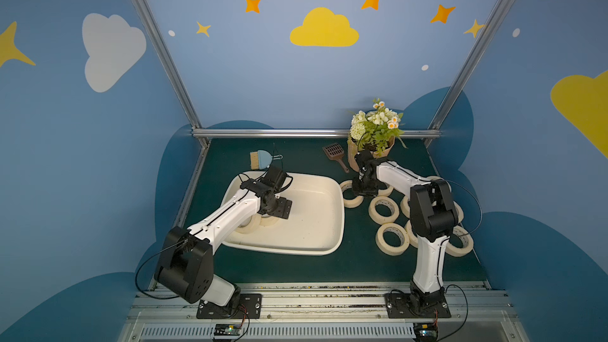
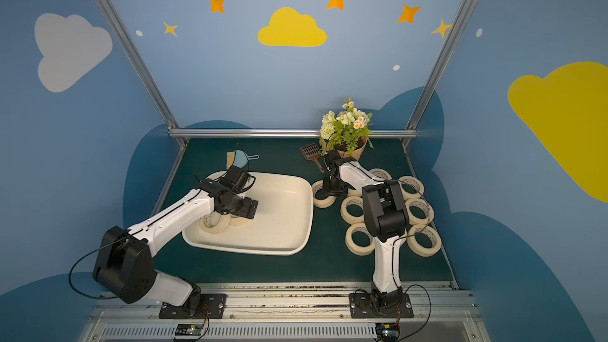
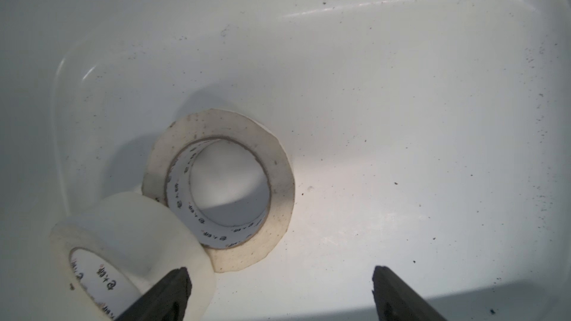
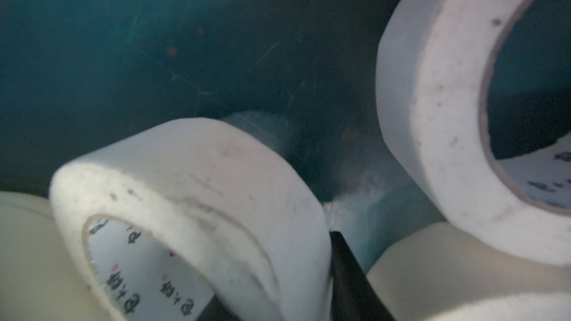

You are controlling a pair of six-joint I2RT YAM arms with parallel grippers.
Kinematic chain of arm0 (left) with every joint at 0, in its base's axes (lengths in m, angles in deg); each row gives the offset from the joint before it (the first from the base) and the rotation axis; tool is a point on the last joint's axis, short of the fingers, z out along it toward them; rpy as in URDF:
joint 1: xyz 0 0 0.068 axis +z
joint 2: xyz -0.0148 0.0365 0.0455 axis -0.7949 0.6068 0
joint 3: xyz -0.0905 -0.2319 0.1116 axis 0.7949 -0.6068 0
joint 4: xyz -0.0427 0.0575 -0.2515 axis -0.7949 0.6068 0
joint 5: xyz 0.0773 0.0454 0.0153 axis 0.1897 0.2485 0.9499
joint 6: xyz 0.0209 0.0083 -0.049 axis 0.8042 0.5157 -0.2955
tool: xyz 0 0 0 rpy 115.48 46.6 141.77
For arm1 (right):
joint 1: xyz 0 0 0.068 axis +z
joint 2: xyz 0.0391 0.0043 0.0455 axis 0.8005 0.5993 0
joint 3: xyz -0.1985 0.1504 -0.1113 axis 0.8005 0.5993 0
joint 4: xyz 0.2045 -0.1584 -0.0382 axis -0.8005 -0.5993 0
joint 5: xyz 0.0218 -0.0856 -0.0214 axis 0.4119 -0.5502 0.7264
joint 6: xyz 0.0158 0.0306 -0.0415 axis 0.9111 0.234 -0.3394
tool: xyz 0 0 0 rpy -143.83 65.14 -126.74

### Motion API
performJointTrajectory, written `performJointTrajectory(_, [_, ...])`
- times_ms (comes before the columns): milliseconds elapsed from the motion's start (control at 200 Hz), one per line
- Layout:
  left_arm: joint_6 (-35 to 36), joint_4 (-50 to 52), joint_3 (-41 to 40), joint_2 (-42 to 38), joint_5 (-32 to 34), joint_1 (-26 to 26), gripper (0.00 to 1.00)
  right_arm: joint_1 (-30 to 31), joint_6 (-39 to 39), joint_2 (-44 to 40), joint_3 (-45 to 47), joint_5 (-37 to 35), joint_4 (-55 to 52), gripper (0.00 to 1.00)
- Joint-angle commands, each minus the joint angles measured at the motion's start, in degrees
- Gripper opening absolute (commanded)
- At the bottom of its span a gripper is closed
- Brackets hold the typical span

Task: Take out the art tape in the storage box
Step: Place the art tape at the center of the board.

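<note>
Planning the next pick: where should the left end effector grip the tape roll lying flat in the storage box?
Probably pinch the flat roll by its ring wall from above, one finger in its upward-facing core, on the side away from the tilted roll leaning on it.

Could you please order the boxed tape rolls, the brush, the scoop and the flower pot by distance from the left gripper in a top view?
From the left gripper:
1. tape rolls, beneath it in the storage box.
2. brush, behind the box.
3. scoop, back right.
4. flower pot, right of the scoop.
</note>
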Motion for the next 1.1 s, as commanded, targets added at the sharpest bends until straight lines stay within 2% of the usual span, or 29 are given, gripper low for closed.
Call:
performJointTrajectory(0, [-2.4,3.9,0.4,-3.6,3.7,1.1,0.94,-0.5,1.0,1.5,-3.0,-1.6,2.3,0.00])
performJointTrajectory(165, [-5.4,5.7,-1.8,-5.2,4.0,2.1,0.92,-1.2,0.4,4.6,-6.0,-1.6,2.1,0.00])
performJointTrajectory(330, [-7.5,5.7,-4.9,-5.2,2.2,3.2,0.90,-1.3,-0.2,3.5,-4.8,-3.2,1.9,0.45])
performJointTrajectory(405, [-7.8,5.4,-5.7,-5.1,1.8,3.4,0.89,-1.3,-1.0,1.6,-3.3,-4.3,1.6,0.57])
performJointTrajectory(501, [-8.1,5.4,-6.2,-4.8,1.8,3.6,0.89,-1.1,-2.1,-2.6,-0.9,-5.9,0.5,0.65])
performJointTrajectory(651, [-8.0,4.9,-7.6,-4.9,2.1,4.4,0.88,-0.4,-3.1,-11.8,4.8,-7.3,-1.8,0.69])
performJointTrajectory(936, [-6.4,-1.4,-10.2,-1.4,1.5,7.7,0.79,2.8,-3.1,-29.9,15.9,-2.6,-6.9,0.69])
performJointTrajectory(1006, [-6.0,-4.0,-10.0,0.1,1.4,8.0,0.74,3.8,-2.8,-32.8,17.5,-1.7,-8.8,0.69])
performJointTrajectory(1096, [-5.4,-5.3,-9.1,3.1,1.0,8.4,0.56,4.8,-2.6,-35.8,19.8,-0.7,-10.3,0.69])
